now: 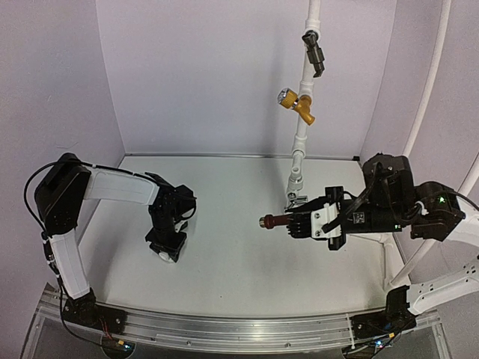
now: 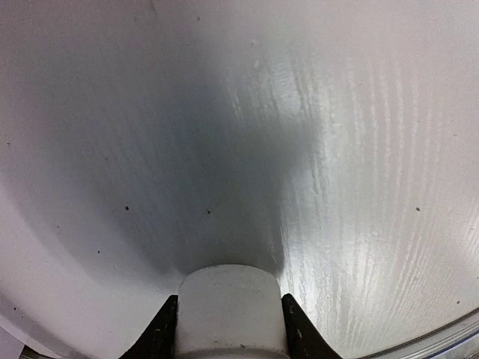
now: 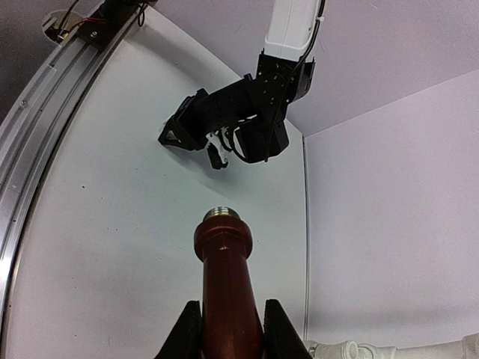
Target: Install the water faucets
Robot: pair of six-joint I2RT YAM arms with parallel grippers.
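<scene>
My right gripper (image 1: pixel 293 222) is shut on a water faucet (image 1: pixel 275 221), a dark reddish-brown tap held level above the table with its threaded stem pointing left. The right wrist view shows the faucet body (image 3: pixel 224 269) pinched between both fingers of that gripper (image 3: pixel 226 329), and the metal thread (image 3: pixel 221 214) sticks out in front. My left gripper (image 1: pixel 168 250) points down at the table on the left. Its fingers (image 2: pixel 159 336) press against both sides of a white plastic fitting (image 2: pixel 230 299). From above, only a bit of that fitting (image 1: pixel 164 256) shows under the gripper.
A white pipe (image 1: pixel 299 149) rises from the table behind the faucet, carrying a yellow-brass valve (image 1: pixel 297 103) and, higher up, a dark valve (image 1: pixel 314 46). More white pipes (image 1: pixel 426 82) run along the right wall. An aluminium rail (image 1: pixel 224 329) lines the near edge.
</scene>
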